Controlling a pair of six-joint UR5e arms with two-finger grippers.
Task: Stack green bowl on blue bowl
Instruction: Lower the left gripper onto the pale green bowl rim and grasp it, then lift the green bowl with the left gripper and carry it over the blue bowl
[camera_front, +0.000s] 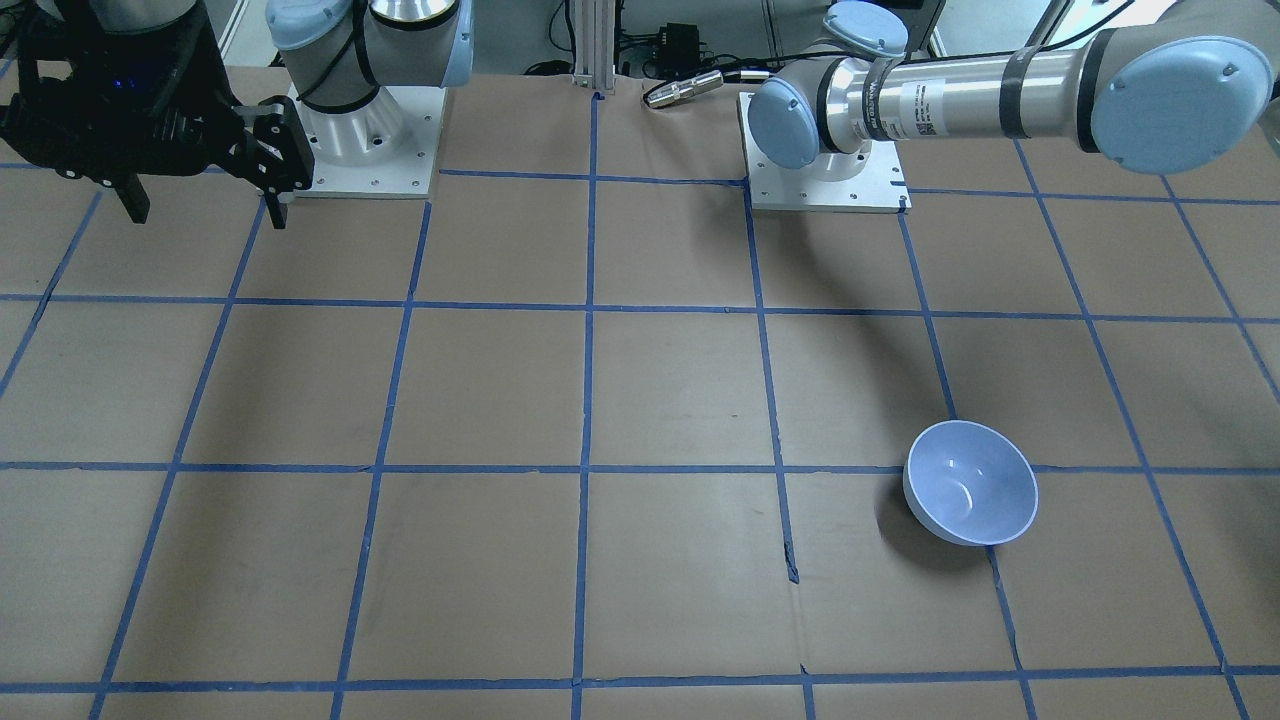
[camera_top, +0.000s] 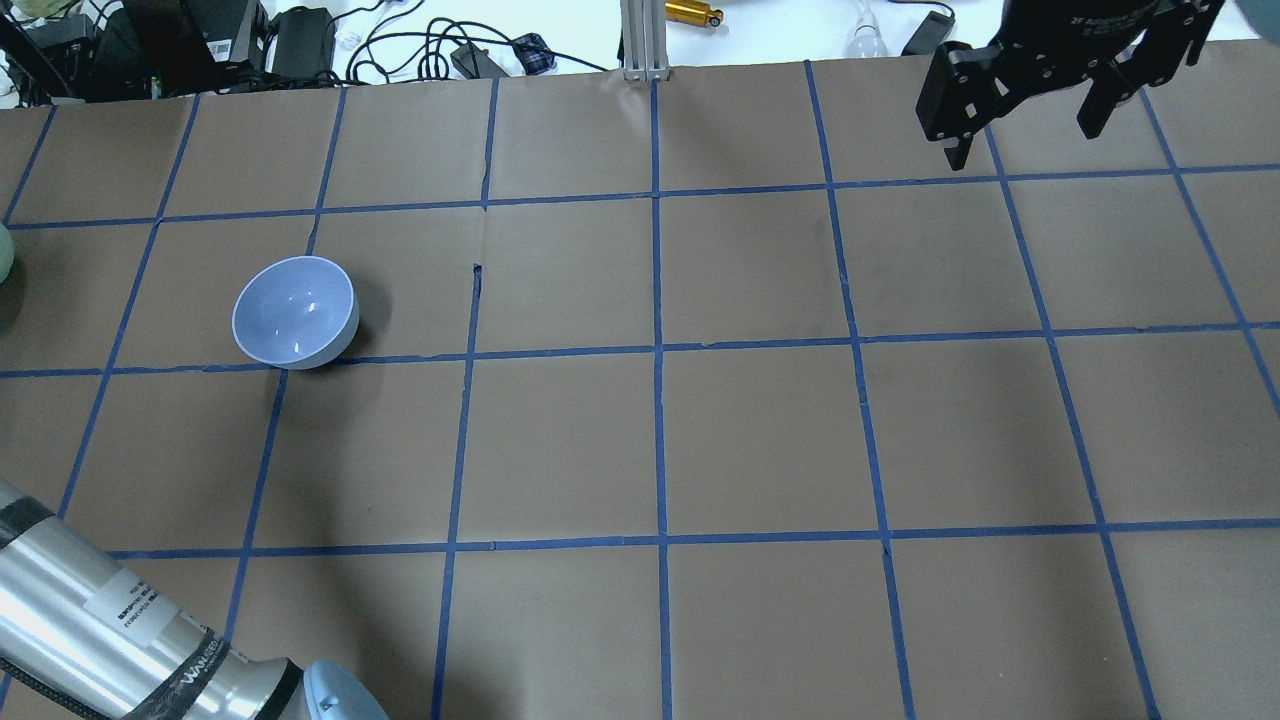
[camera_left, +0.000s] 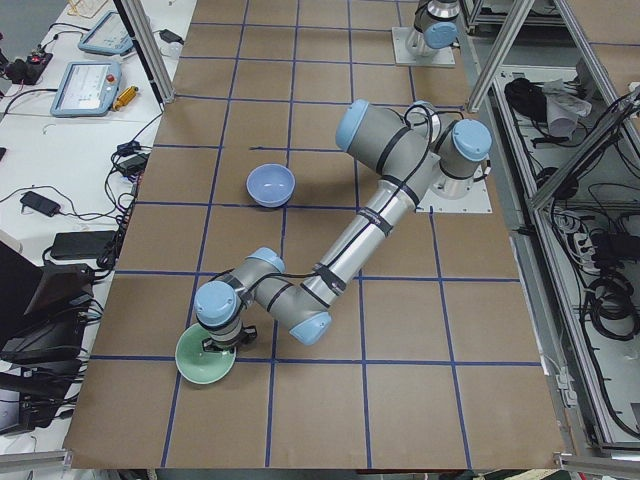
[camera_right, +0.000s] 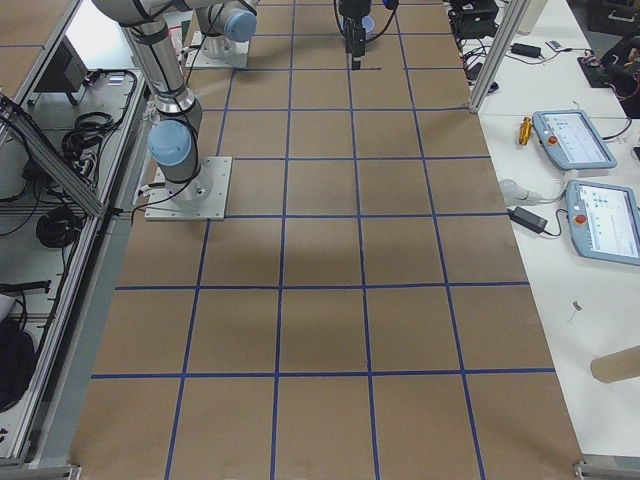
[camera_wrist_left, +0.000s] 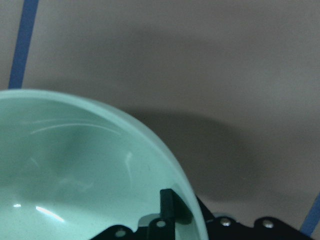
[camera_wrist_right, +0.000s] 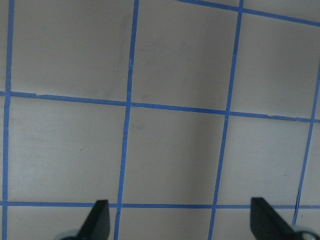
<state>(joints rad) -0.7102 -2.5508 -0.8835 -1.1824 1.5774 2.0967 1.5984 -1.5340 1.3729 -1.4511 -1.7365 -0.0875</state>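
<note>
The green bowl (camera_left: 205, 358) is at the table's end on my left side. It fills the lower left of the left wrist view (camera_wrist_left: 75, 170), and a sliver of it shows in the overhead view (camera_top: 4, 262). My left gripper (camera_left: 216, 343) is shut on its rim. One finger (camera_wrist_left: 167, 204) is inside the bowl and the other is hidden behind the wall. The blue bowl (camera_top: 295, 312) stands upright and empty on the table, also seen from the front (camera_front: 970, 482) and from the left (camera_left: 270, 185). My right gripper (camera_top: 1022, 145) is open and empty, high over the far right.
The table is brown paper with a blue tape grid (camera_top: 658, 350). The two arm bases (camera_front: 365, 140) (camera_front: 825, 175) stand at the robot's edge. Cables and power bricks (camera_top: 300, 40) lie beyond the far edge. The right gripper also shows in the front view (camera_front: 205, 215).
</note>
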